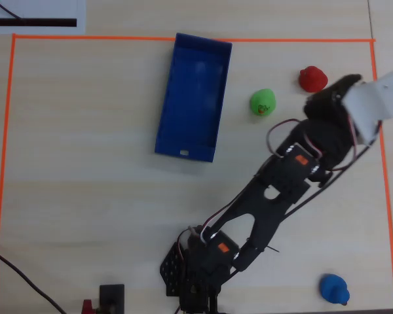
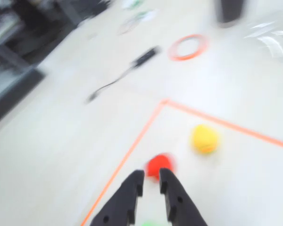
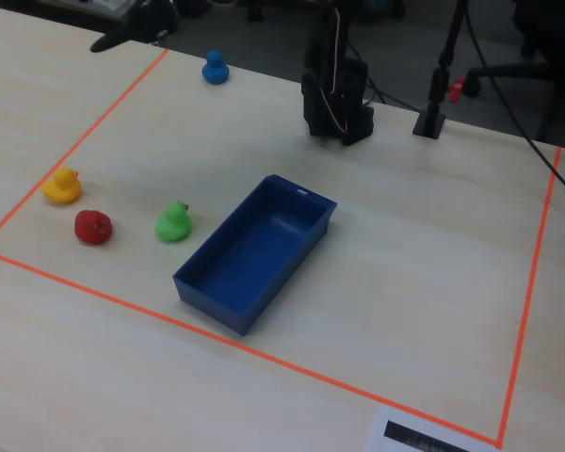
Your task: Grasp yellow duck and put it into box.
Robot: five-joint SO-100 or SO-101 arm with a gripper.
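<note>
Fixed view: 4 ducks, w/ yellow duck (image 3: pixel 62 185) at left edge, 1 red (image 3: pixel 93 227), 1 green (image 3: pixel 174 222), 1 blue (image 3: pixel 215 68), 1 empty box (image 3: pixel 228 287) center; gripper (image 2: pixel 151 187) fingers narrowly apart, holding nothing.

yellow duck (image 3: pixel 62 185) upright on table, blue box (image 3: pixel 256 254) empty

The arm (image 1: pixel 275 190) is built of matte black plastic links, with small orange stickers on two of its servo housings in the overhead view. Thin red, white and black cables loop along the joints. A white block sits at its wrist end. The gripper (image 2: pixel 151 186) shows two tapering black fingers (image 2: pixel 127 197) with blunt tips.
</note>
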